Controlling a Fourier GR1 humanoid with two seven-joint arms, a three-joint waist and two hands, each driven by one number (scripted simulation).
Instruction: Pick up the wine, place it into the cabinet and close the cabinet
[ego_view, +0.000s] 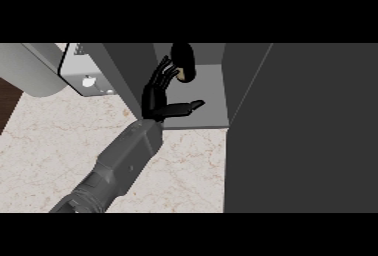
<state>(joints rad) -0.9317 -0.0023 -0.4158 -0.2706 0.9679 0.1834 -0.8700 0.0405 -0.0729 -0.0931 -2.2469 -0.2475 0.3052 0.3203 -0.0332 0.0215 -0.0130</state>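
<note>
The wine bottle (182, 56), dark with a pale label, stands at the back of the open cabinet's grey shelf (210, 97). My left hand (156, 95) reaches into the cabinet from the lower left. It is open, fingers straight and pointing up along the bottle's left side, thumb spread out to the right. The fingertips (164, 65) are at the bottle's edge; I cannot tell whether they touch it. Nothing is held. The cabinet door (310, 130) is a large dark panel swung open at the right. My right hand shows nowhere.
The cabinet's dark left wall (118, 70) stands just left of my hand. A white appliance (87, 75) and a pale grey rounded object (37, 67) sit at the back left. The marbled counter (59, 135) spreads under my forearm.
</note>
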